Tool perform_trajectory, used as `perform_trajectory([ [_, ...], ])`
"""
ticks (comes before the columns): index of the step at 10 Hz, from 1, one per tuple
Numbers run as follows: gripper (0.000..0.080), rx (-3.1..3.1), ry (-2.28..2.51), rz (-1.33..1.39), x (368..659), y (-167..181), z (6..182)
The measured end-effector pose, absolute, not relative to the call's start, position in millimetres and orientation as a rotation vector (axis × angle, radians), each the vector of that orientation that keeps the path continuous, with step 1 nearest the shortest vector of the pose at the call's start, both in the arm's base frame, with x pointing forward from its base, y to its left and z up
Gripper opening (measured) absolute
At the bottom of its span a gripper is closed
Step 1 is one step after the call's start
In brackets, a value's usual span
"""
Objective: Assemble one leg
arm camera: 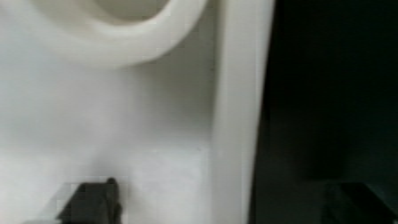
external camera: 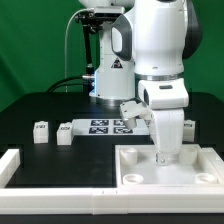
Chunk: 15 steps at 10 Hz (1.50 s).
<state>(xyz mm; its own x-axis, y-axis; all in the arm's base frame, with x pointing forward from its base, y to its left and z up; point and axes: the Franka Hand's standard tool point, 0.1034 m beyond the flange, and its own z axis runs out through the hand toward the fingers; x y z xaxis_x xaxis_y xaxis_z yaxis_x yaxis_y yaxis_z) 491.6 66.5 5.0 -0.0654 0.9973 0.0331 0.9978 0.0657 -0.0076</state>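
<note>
My gripper [external camera: 165, 152] hangs low over the large white square panel [external camera: 200, 172] in the exterior view's right front. In the wrist view the gripper [arm camera: 217, 205] is open, with one dark fingertip [arm camera: 89, 200] over the panel [arm camera: 107, 120] and the other over the black table past the panel's edge. Only the panel's raised edge is between the fingers. A round corner socket [arm camera: 134, 25] of the panel lies ahead of them. Two legs [external camera: 42, 131] [external camera: 65, 133], small white blocks with tags, stand on the table at the exterior view's left, far from the gripper.
The marker board [external camera: 105, 126] lies behind the panel, in mid-table. A white raised rail [external camera: 25, 165] runs along the front left. Another small white part [external camera: 187, 127] stands behind the arm at the right.
</note>
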Motion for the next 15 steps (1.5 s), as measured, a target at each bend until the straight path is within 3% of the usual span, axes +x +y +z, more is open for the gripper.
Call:
perform_trajectory([
  [1,0.0633,-2.127,-2.271,-0.026,491.5,66.5,4.9],
  [7,0.0649,-2.130,-2.269,-0.026,491.4,66.3,5.0],
  [11,0.0649,-2.372,-2.070,-0.030,458.0,77.1,44.7],
  [15,0.0649,-2.407,-2.029,-0.029,457.2,77.9,45.5],
])
